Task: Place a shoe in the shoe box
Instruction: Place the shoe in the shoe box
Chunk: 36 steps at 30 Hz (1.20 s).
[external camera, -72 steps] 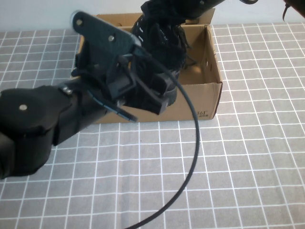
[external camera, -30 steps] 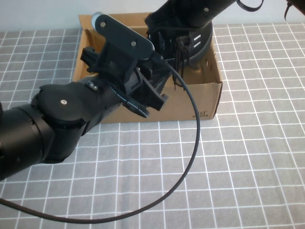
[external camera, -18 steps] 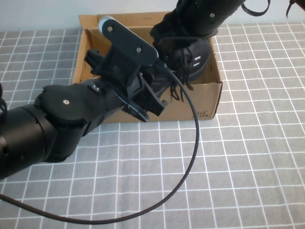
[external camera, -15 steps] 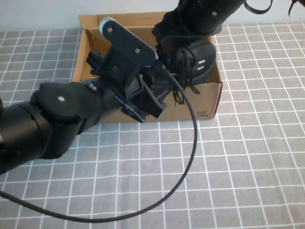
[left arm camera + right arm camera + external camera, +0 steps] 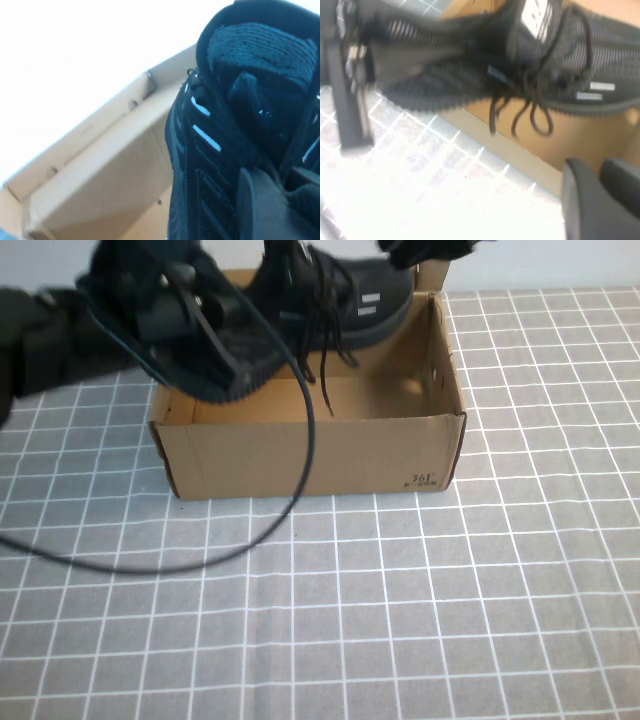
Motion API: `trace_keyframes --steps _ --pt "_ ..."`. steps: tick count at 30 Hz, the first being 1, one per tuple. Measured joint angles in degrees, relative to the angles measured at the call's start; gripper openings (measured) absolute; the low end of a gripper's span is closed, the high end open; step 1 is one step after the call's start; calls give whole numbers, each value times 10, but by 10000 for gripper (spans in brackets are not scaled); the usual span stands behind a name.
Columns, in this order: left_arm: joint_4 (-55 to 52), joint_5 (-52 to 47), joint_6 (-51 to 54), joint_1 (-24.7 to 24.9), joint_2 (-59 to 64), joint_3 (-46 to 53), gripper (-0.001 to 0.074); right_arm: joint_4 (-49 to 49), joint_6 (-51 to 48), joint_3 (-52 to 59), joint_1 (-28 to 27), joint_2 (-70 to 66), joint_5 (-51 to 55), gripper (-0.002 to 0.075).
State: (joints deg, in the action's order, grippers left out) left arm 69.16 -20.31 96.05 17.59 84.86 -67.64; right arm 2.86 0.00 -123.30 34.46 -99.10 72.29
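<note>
The shoe box stands open at the table's middle back, its "361" print on the front wall. The black shoe hangs lengthwise over the box's back part, laces dangling inside. My left gripper is blurred at the upper left and shut on the shoe's heel. In the left wrist view a finger presses the heel above the box's inside. My right gripper is at the top edge, clear of the shoe. In the right wrist view it is shut and empty, facing the shoe and box.
A black cable loops from the left arm across the box's front wall and over the grey checked tablecloth. The left arm also shows in the right wrist view.
My left arm has swung back and to the left and shut on the shoe's heel. The right arm has let go of the shoe and pulled away to the top right. The shoe now lies lengthwise over the box.
</note>
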Motion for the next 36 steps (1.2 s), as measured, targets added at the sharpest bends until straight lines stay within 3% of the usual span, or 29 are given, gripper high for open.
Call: trace_keyframes --steps 5,14,24,31,36 --pt "-10 -74 24 -35 56 -80 72 -36 -4 59 0 54 0 -4" --pt "-27 -269 30 -99 238 -279 72 -69 5 162 0 114 2 -15" --pt "-34 -448 -20 -140 452 -554 72 -70 11 183 0 116 3 -16" --pt "-45 -490 -52 -140 548 -685 71 -70 12 183 0 116 3 -16" --pt "-49 -495 -58 -140 576 -709 71 -70 12 183 0 116 3 -16"
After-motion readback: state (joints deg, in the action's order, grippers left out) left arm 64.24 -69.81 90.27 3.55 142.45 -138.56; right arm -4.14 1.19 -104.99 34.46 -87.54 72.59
